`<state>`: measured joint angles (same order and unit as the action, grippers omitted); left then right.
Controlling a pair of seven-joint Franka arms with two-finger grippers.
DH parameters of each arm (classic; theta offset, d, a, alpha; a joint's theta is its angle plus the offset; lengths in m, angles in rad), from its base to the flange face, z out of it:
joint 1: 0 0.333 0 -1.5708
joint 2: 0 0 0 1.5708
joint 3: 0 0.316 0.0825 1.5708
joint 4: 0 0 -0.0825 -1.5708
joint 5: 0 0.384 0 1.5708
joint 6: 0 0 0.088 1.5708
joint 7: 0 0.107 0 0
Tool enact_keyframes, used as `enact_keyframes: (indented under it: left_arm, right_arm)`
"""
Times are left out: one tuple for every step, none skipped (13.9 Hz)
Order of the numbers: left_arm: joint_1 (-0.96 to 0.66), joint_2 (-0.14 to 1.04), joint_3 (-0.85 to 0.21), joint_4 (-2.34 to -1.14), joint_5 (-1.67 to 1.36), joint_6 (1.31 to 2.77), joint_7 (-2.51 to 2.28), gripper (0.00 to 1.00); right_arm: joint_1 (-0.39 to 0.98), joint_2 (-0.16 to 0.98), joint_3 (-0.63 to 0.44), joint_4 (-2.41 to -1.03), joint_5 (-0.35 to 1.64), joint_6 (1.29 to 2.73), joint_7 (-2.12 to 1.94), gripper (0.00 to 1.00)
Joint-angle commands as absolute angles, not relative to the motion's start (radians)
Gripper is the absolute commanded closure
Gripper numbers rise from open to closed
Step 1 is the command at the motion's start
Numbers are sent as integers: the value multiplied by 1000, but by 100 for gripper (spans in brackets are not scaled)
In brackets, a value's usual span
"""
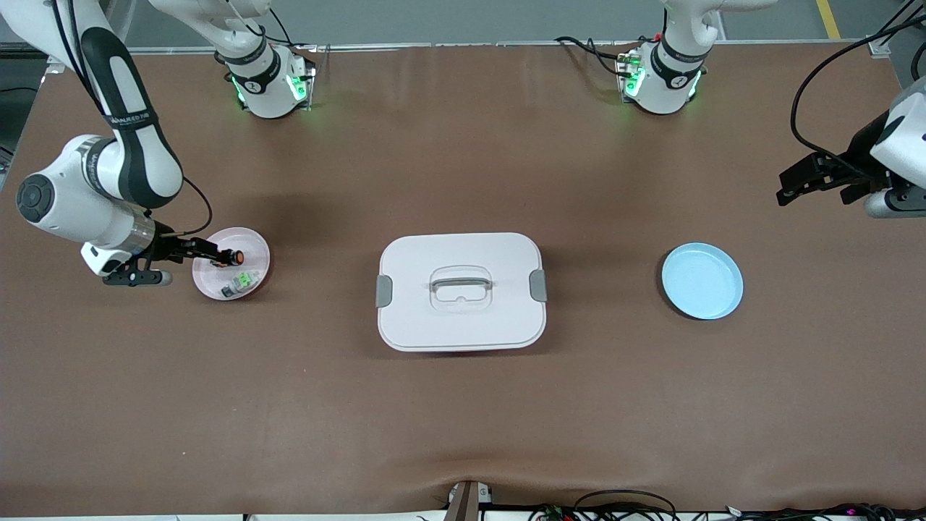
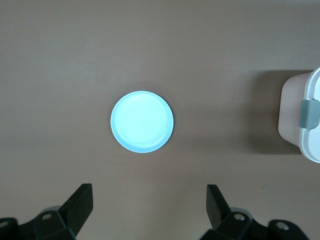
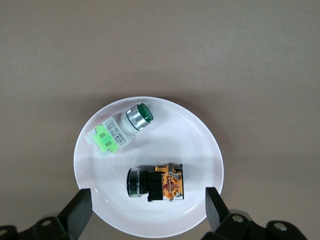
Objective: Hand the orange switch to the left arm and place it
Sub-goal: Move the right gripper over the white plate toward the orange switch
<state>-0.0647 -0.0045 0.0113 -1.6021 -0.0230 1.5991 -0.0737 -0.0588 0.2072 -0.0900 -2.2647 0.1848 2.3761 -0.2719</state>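
Note:
The orange switch (image 1: 233, 256) lies on its side on a pink plate (image 1: 255, 250) toward the right arm's end of the table. In the right wrist view the switch (image 3: 156, 183) shows its round black cap and orange back. My right gripper (image 1: 181, 264) hangs open over the plate's edge, its fingers (image 3: 82, 205) standing wide on either side of the switch without touching it. The white box (image 1: 461, 291) sits lidded in the table's middle. My left gripper (image 1: 790, 184) is open and empty over bare table beside a blue plate (image 1: 702, 281).
A green-and-silver component (image 1: 244, 281) shares the pink plate (image 3: 200, 145) with the switch. In the left wrist view the blue plate (image 2: 142, 121) lies empty, with the box's clip end (image 2: 306, 117) at the frame's edge. Both arm bases stand along the table's farthest edge.

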Motion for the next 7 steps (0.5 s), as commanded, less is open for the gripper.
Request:
enact_keyframes:
  left_arm:
    - [-60, 2, 11, -1585, -21, 1582, -51, 0]
    - [-60, 2, 11, -1585, -21, 1582, -51, 0]
    - [-60, 2, 12, -1585, -21, 1582, -51, 0]
    - [-60, 2, 11, -1585, -21, 1582, -51, 0]
    - [-60, 2, 11, -1585, -21, 1582, -51, 0]
    - [-60, 2, 11, -1585, -21, 1582, -51, 0]
    - [-60, 2, 12, -1585, -21, 1582, -51, 0]
  right_arm:
    - [-34, 207, -86, -2351, 204, 2507, -293, 0]
    - [-28, 225, -84, -2365, 204, 2548, -293, 0]
    - [-26, 241, -84, -2367, 204, 2563, -293, 0]
    - [-22, 250, -84, -2368, 204, 2565, -293, 0]
    - [-15, 255, -84, -2368, 204, 2565, -293, 0]
    - [-14, 258, -84, -2370, 204, 2566, -293, 0]
    - [-14, 264, -84, -2370, 204, 2571, -293, 0]
